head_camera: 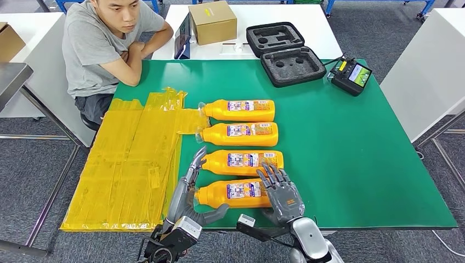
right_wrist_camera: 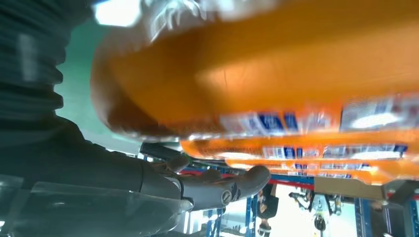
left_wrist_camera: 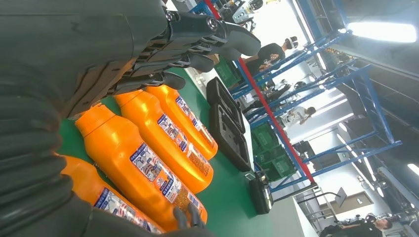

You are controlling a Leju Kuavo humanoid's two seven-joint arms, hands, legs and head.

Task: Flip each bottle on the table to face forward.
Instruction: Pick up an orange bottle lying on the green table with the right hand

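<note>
4 orange bottles lie on their sides in a row on the green tabletop [head_camera: 356,153], labels up, caps toward the yellow plastic sheet [head_camera: 131,159]. the nearest bottle [head_camera: 233,193] sits between the two hands. the left hand [head_camera: 189,192] is at its cap end, its fingers [head_camera: 196,161] stretched out straight past the neck and reaching up beside the cap of the second bottle [head_camera: 244,162]; a thumb curves under the nearest bottle's shoulder, touching it or just beside it. the right hand [head_camera: 282,194] rests over the base end of the nearest bottle, its fingers [head_camera: 272,176] spread wide with the tips at the edge of the second bottle. whether either hand truly grips the bottle i cannot tell; the fingers of both look extended rather than curled around it.

in the right wrist view the nearest bottle [right_wrist_camera: 276,64] looms blurred just beside the hand, with the thumb and fingers [right_wrist_camera: 232,185] lying apart from it. in the left wrist view the fingers [left_wrist_camera: 207,37] hang spread above the bottle necks. beyond the fingers lie the third bottle [head_camera: 238,134] and the fourth bottle [head_camera: 241,110], then an open black foam case [head_camera: 285,52], a controller [head_camera: 351,75] and a cardboard box [head_camera: 213,22]. a person in a grey shirt [head_camera: 109,44] sits at the far corner, arms folded on the tabletop.
</note>
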